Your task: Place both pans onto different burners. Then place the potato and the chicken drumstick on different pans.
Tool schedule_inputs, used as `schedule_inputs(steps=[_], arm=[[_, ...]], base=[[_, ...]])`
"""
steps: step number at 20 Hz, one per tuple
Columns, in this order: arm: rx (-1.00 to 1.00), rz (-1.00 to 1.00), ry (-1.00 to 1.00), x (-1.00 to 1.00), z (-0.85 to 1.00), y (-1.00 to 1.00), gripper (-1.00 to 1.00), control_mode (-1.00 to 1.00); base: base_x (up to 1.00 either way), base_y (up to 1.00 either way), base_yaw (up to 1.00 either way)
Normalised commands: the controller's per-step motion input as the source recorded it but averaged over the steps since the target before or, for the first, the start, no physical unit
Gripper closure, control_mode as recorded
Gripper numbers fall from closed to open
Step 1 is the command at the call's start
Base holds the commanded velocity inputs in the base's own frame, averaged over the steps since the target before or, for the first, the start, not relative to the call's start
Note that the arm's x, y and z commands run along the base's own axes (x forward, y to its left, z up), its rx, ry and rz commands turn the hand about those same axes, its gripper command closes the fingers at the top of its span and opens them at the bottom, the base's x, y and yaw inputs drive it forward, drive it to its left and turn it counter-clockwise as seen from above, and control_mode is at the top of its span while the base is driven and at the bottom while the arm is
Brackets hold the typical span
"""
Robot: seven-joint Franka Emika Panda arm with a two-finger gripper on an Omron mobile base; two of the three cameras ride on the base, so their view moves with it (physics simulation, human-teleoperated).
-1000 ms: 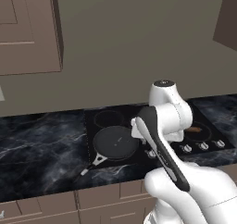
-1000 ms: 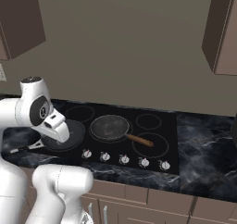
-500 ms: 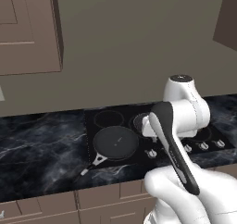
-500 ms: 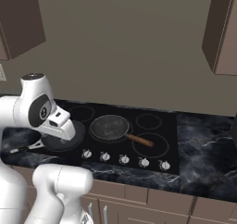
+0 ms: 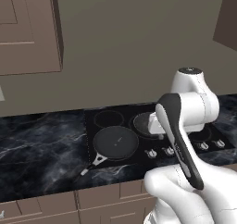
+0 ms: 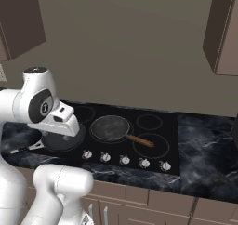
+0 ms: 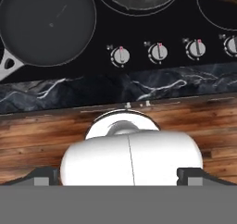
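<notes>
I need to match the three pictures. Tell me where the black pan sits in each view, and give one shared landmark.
Left base view: black pan left of centre on the cooktop, handle toward the counter edge.
Right base view: lower left, partly behind the arm.
Hand view: top left, handle at the left edge.
Shared landmark: the knobs beside it.

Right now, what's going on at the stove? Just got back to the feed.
Both pans already sit on the cooktop: the black pan on the front left burner, the wooden-handled pan on a burner beside it. The gripper is open and holds nothing; it hangs above the counter's front edge, looking down at the knobs. Both pans look empty, so the food has not gone in yet.
</notes>
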Motion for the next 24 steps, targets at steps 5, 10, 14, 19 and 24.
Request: schedule_inputs(steps=[5,10,14,19,24], arm=[[0.00,0.08,0.00,-0.21,0.00,-0.13,-1.00,-1.00],[0.00,0.01,0.00,-0.11,0.00,0.00,-1.00,-1.00],[0.00,0.00,0.00,-0.01,0.00,0.00,-1.00,1.00],[0.00,0.00,0.00,0.00,0.00,0.00,-1.00,1.00],[0.00,0.00,0.00,0.00,0.00,0.00,-1.00,1.00]], base=[[0.00,0.00,0.00],[0.00,0.00,0.00],[-0.09,0.02,0.00],[-0.18,0.39,0.00],[-0.25,0.87,-0.03]])
